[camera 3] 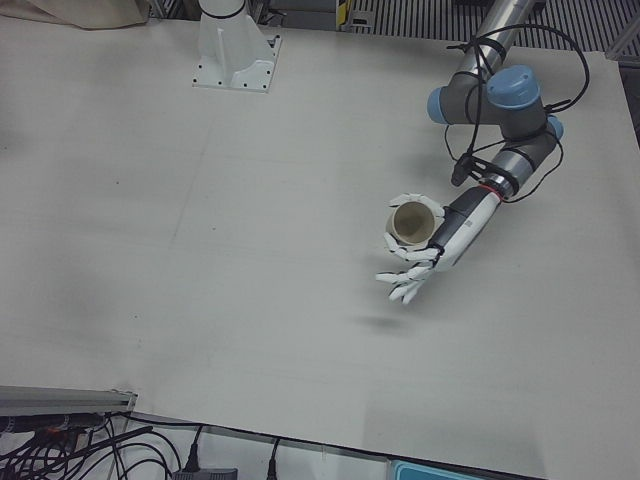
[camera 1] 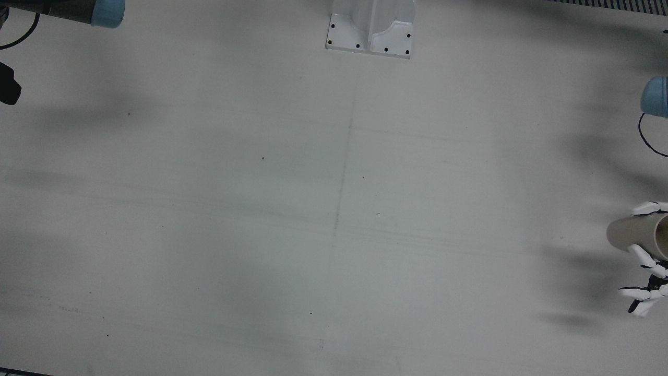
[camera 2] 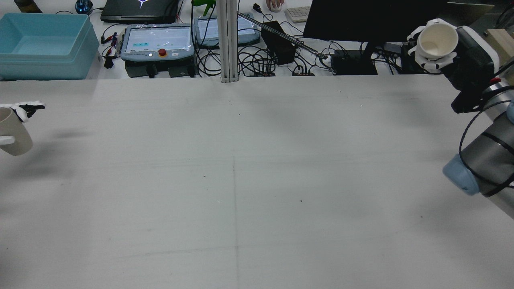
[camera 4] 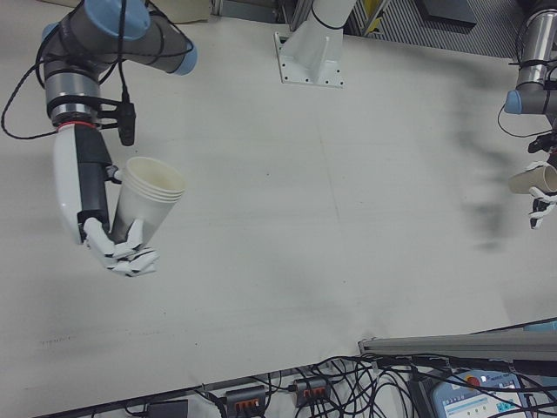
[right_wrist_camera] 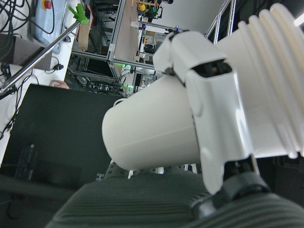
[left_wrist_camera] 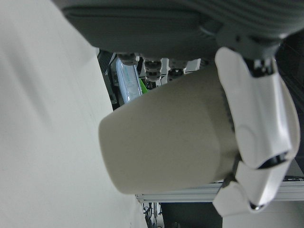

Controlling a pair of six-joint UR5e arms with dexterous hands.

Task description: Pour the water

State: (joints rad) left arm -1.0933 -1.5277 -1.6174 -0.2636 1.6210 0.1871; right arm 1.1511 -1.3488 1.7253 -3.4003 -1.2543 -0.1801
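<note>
You are holding both cups aloft, well apart: your left hand [camera 3: 425, 255] is grasping the beige cup [camera 3: 413, 222] far left; your right hand [camera 4: 109, 231] is grasping the white cup [camera 4: 148, 202] far right. Pouring is not yet starting.

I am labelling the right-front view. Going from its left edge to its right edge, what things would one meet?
Right robot hand holding a white cup → white arm pedestal → left robot hand holding a beige cup.

At the right edge of the front view we see the left robot hand [camera 1: 648, 261] and its tan cup [camera 1: 639, 235] cut off; at the rear view's left edge, that cup [camera 2: 14, 132] likewise.
</note>
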